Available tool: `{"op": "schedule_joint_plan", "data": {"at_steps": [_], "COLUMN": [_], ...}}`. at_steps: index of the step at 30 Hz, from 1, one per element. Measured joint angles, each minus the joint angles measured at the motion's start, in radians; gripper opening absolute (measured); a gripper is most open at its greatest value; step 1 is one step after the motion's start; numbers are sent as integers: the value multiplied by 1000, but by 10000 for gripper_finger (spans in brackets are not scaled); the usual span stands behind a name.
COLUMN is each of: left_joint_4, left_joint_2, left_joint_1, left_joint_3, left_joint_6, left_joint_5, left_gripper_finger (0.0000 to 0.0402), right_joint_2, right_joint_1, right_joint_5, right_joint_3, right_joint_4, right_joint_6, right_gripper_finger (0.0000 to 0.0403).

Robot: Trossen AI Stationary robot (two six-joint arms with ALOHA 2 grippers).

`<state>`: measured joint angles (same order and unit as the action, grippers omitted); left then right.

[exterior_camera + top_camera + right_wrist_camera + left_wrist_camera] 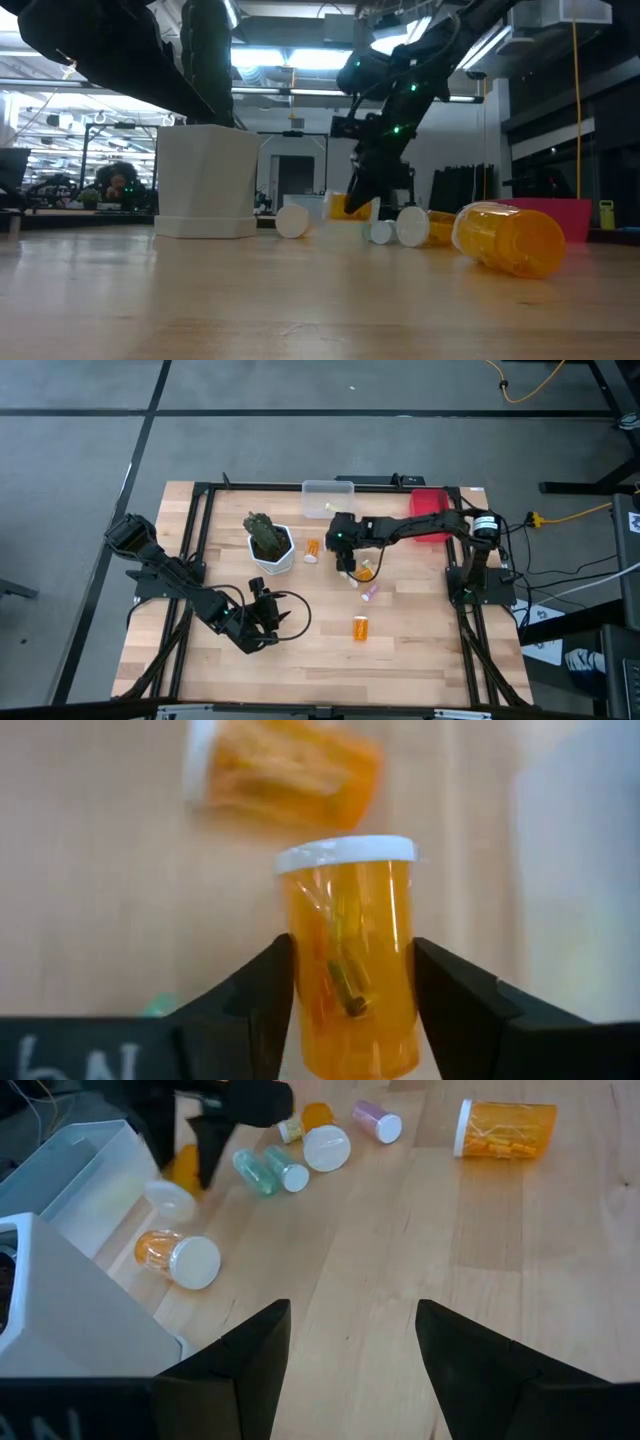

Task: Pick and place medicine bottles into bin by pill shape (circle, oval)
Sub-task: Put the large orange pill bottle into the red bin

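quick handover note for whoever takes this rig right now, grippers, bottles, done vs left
Right gripper: fingers against both sides of an orange bottle near the table's middle.
Left gripper: open, empty, waiting at the front left.
Other bottles lie loose on the table: orange, pink, teal, and one by the plant pot.
Clear bin and red bin show no bottles; sorting remains.

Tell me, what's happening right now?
Right gripper jaws clamped on orange pill bottle. Left gripper open, idle by plant pot. Nothing blocking.

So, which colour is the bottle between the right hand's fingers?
Translucent orange bottle with a white cap, clearest in the right wrist view.
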<state>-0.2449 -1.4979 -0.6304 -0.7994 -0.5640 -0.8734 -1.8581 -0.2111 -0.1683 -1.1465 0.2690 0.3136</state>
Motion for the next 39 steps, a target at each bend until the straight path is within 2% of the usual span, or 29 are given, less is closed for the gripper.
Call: {"op": "schedule_joint_plan", "data": {"at_steps": [5,8,14,17,19,23,29,33,39], "left_joint_4": [0,0,2,3,3,4,7,8,7], "left_joint_2": [0,0,0,0,0,0,0,0,0], "left_joint_1": [0,0,0,0,0,0,0,0,0], "left_joint_3": [0,0,0,0,0,0,0,0,0], "left_joint_6": [-1,-3,-3,-3,-3,-3,-3,-3,-3], "left_joint_5": [0,0,0,0,0,0,0,0,0], "left_gripper_finger": [211,211,211,211,211,211,211,211,211], "right_joint_2": [87,155,306,378,418,477,501,501,503], "right_joint_1": [1,1,-2,-2,-3,-3,-27,-85,-199], "right_joint_5": [-82,-178,-386,-514,-562,-611,-722,-728,-693], "right_joint_3": [0,0,0,6,8,9,9,24,157], "right_joint_4": [73,157,431,600,722,881,1005,1050,1012], "right_joint_6": [-83,-140,-306,-448,-569,-779,-944,-986,-973], "right_gripper_finger": [176,177,175,175,174,174,173,173,173]}}
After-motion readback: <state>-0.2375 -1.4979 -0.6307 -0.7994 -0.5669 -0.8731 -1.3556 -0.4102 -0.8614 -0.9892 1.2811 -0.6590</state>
